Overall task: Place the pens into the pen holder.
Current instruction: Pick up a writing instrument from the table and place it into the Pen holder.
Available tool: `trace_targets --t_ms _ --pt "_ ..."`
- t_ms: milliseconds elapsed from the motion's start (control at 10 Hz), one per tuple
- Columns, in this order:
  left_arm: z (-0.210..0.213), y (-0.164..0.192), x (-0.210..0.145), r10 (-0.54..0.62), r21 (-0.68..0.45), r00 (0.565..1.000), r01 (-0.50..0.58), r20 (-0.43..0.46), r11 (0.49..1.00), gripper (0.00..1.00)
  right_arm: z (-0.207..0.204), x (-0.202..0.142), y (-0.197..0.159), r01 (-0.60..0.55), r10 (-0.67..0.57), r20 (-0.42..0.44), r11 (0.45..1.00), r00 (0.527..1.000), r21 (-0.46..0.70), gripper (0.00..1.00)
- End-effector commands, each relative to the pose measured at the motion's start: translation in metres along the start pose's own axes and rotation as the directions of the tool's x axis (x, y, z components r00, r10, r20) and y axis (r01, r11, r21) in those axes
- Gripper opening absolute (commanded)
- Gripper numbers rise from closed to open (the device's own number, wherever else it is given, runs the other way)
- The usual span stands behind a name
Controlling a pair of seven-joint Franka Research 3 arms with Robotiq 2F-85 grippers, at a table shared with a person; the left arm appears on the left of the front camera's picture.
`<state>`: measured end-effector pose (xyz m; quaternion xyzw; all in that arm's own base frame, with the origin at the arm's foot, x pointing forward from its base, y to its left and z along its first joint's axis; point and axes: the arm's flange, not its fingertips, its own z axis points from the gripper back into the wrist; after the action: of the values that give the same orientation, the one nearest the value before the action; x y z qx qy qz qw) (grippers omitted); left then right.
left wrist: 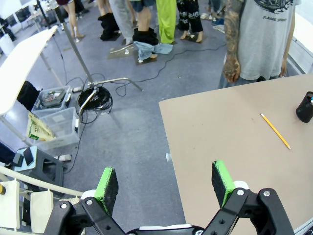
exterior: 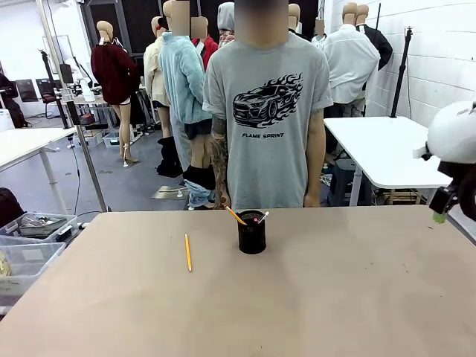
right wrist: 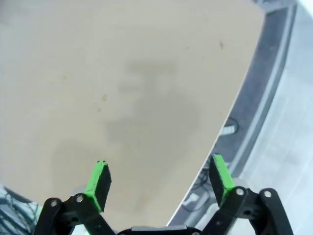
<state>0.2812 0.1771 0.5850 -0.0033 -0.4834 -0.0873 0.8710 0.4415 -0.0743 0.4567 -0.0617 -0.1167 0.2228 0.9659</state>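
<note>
pencil (left wrist: 275,130) ahead-right of left pincer (left wrist: 166,182), axis slanted | cup (left wrist: 305,107) beyond it | left arm likely nearer | left pincer apart, right pincer (right wrist: 159,178) apart, both empty

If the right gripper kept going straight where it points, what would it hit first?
Most likely the bare table: the right gripper, fingers open, points down at its plain surface near the edge, with nothing in between. Depth is hard to judge.
</note>
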Motion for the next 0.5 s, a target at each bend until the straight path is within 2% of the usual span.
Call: trace_targets --t_ms 0,100,200,400 --pt "-0.001 0.001 0.0 0.017 0.01 1.0 -0.017 0.006 1.0 1.0 0.015 -0.007 -0.005 0.135 -0.14 0.096 0.989 0.985 0.064 1.0" --pt "0.0 0.0 0.0 0.0 0.0 1.0 0.0 0.0 1.0 1.0 0.005 -0.009 -0.016 0.165 -0.175 0.106 0.982 0.979 0.092 1.0" --pt "-0.016 -0.027 0.014 0.019 0.0 0.999 -0.019 -0.031 1.0 1.0 0.013 -0.003 -0.005 0.065 -0.065 0.015 0.998 0.998 0.019 1.0" --pt "-0.054 -0.092 0.044 0.007 -0.011 0.995 -0.008 -0.104 1.0 1.0 0.013 -0.003 -0.005 0.065 -0.065 0.015 0.998 0.998 0.019 1.0"
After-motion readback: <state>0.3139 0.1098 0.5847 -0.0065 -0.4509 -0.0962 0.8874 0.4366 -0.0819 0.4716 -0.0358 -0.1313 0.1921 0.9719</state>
